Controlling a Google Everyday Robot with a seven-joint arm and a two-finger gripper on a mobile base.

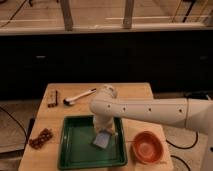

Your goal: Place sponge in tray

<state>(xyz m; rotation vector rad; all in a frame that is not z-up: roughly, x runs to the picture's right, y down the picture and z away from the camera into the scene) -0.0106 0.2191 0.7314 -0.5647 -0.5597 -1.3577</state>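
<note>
One sponge (102, 140): pale blue-grey, small and flat, sitting over the right half of the tray, inside its rim, turned at an angle to the tray's sides. Whether it lies flat on the tray floor I cannot tell.
Tool (104, 131): directly above the sponge and right at its top edge, pointing down into the tray. It is closed; from here I cannot tell if it is gripping the sponge.
Tray (75, 150): dark green, shallow and rectangular with rounded corners, at the front of the worktop, holding only the sponge.
Arm (150, 111): white, reaching in from the right, bending at a rounded joint and dropping into the tray.
Orange bowl (147, 146): round, just beside the tray's right edge.
Brown lumpy cluster (40, 138): left of the tray, near the front left corner.
White-handled utensil (80, 96): lying slantwise behind the tray.
Dark brown bar (53, 98): left of the utensil.
Worktop (135, 92): light wood, carrying all of it.
</note>
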